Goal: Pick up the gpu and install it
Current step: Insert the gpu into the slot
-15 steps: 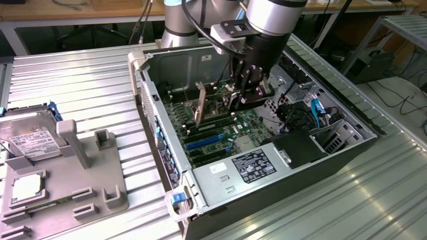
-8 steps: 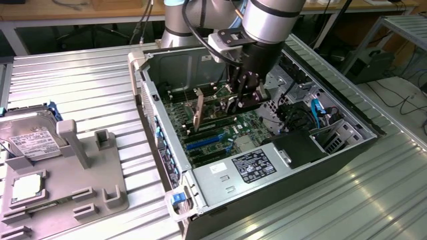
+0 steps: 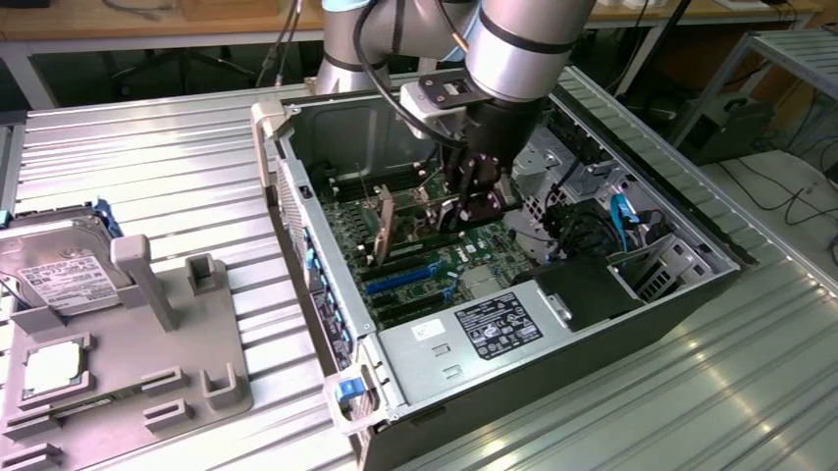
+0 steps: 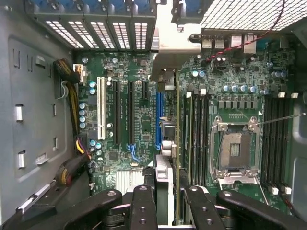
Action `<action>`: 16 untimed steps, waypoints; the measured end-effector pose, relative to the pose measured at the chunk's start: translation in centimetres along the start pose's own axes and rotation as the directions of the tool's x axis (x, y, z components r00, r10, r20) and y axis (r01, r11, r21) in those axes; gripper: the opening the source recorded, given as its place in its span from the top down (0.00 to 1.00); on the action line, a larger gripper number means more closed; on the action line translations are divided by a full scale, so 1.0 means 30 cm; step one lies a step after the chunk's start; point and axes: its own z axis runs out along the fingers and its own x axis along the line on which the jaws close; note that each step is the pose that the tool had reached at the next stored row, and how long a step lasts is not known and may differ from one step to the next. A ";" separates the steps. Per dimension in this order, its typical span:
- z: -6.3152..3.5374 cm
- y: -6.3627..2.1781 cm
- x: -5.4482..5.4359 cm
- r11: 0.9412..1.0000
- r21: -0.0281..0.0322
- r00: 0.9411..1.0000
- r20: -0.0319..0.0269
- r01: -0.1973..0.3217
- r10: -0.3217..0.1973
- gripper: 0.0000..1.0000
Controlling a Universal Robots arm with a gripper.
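**Card held on edge over the expansion slots**

The gpu (image 4: pixel 176 158) is grasped by the pincer (image 4: pixel 168 191). The fingers (image 4: pixel 144 206) are closed against its two faces, so it is carried on edge, the attitude a slot demands. It is found inside the open computer case (image 3: pixel 353 137), which is laid on its side on the bench (image 3: pixel 157 167) so that the motherboard (image 4: pixel 108 158) is presented upward to the arm. The card is held to the side of the blue slot (image 4: pixel 159 115), between it and the CPU socket (image 4: pixel 235 148) (seen empty, its frame bare). Whether the lower edge is pressed into a connector cannot be told from either view; it appears to be at or just over it. The hard drive (image 3: pixel 59 260) and the CPU chip (image 3: pixel 53 368) are kept in the grey holder (image 3: pixel 157 334) at the exterior view's left, well apart from the work.
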 end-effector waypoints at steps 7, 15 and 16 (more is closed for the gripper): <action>0.042 0.017 0.001 1.000 0.000 1.000 0.000 0.000 0.000 0.72; 0.074 0.035 -0.004 1.000 0.000 1.000 0.000 0.005 -0.005 0.72; 0.091 0.045 -0.006 1.000 0.000 1.000 -0.001 0.005 -0.005 0.72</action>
